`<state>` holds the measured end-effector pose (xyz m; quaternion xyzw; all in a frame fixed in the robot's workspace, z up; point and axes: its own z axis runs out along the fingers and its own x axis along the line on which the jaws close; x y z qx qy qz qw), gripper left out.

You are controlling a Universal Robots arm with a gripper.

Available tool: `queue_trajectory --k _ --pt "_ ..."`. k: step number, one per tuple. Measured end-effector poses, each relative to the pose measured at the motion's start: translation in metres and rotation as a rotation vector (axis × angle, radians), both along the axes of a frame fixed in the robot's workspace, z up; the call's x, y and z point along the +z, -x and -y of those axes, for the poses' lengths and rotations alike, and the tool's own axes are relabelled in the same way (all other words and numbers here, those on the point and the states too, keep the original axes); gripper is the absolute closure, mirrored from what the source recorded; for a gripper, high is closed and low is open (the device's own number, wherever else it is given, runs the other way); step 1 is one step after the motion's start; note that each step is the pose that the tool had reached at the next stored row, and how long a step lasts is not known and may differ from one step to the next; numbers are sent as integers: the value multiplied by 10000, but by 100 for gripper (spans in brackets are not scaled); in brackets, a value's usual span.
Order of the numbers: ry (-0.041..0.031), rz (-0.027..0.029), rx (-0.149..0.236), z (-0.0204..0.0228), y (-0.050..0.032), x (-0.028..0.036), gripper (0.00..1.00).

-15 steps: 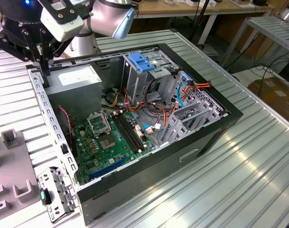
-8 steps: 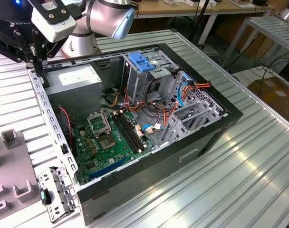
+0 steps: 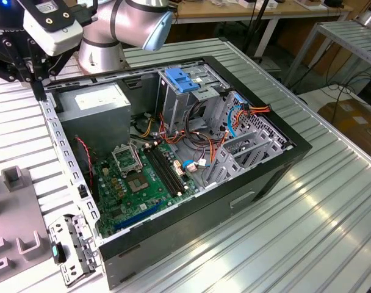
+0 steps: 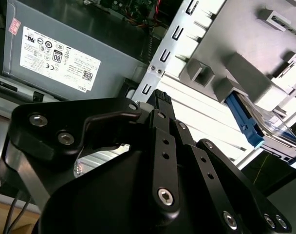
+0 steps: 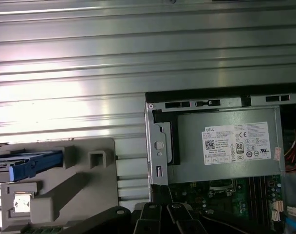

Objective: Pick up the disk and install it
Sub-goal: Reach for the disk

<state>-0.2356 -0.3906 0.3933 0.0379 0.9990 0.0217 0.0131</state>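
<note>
Disk point(image 5: 35, 165) — partly cut off

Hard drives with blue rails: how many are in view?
1: the disk sits on the grey fixture beside the computer case, in both wrist views. Others may be hidden.

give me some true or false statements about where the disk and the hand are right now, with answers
1. The disk sits in the grey fixture, outside the case. True.
2. The hand holds the disk. False: it hangs by the case's rim, apart from the disk.
3. The case lies open with its motherboard showing. True.
4. The power supply bears a blue sticker. False: its sticker is white.
</note>
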Motion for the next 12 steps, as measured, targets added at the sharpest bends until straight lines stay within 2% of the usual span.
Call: queue_trajectory --k 5,12 --pt "0 0 1 -10 138 0 89" --pt "0 0 1 -19 249 0 89"
